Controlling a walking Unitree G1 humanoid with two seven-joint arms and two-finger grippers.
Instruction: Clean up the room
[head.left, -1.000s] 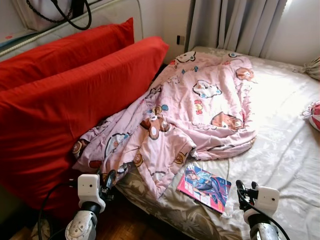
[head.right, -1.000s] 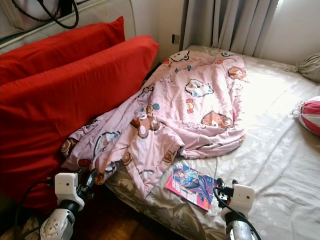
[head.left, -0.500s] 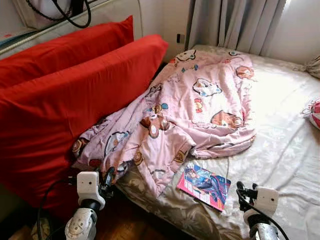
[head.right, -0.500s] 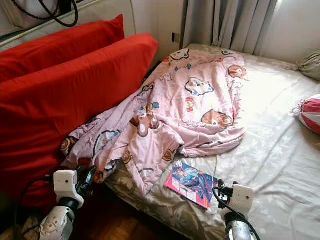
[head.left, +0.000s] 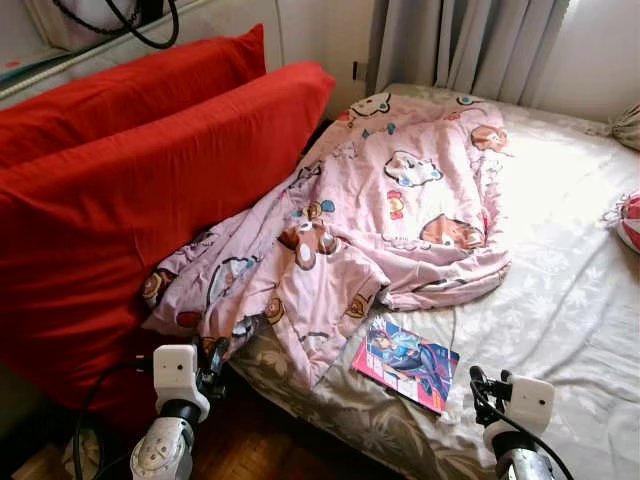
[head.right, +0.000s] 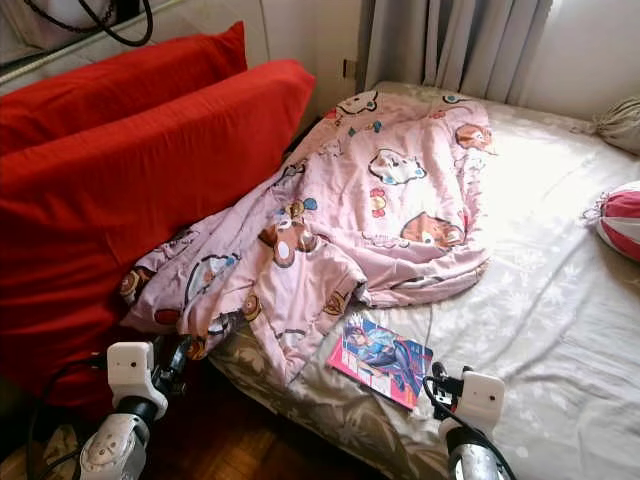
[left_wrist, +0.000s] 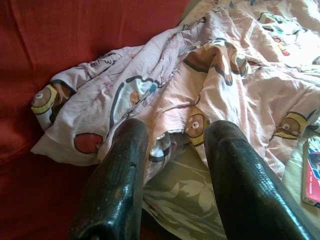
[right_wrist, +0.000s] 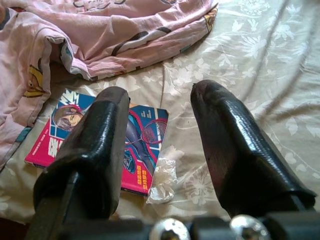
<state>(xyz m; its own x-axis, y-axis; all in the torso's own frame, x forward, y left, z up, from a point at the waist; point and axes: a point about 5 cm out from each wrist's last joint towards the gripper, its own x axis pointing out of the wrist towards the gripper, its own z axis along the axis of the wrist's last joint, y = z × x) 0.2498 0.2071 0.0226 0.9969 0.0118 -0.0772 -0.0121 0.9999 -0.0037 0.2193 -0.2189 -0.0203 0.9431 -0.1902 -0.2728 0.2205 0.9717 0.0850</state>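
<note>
A pink quilt (head.left: 380, 220) printed with cartoon bears lies rumpled across the bed (head.left: 560, 300), and one corner hangs over the near edge. A pink and blue comic book (head.left: 405, 362) lies flat on the floral sheet just below the quilt. A crumpled white scrap (right_wrist: 161, 174) rests against the book's corner. My left gripper (head.left: 217, 354) is open, low at the bed's near corner, facing the hanging quilt (left_wrist: 165, 95). My right gripper (head.left: 479, 386) is open, a little short of the book (right_wrist: 140, 145), and holds nothing.
Two big red pillows (head.left: 150, 170) lean at the left against the wall. A red-and-white striped cushion (head.right: 622, 218) sits at the bed's right edge. Grey curtains (head.left: 460, 45) hang behind. Dark wooden floor (head.right: 230, 450) shows below the bed's corner.
The whole picture has shifted a little, so the camera has moved slightly. Quilt, book and both grippers keep their places.
</note>
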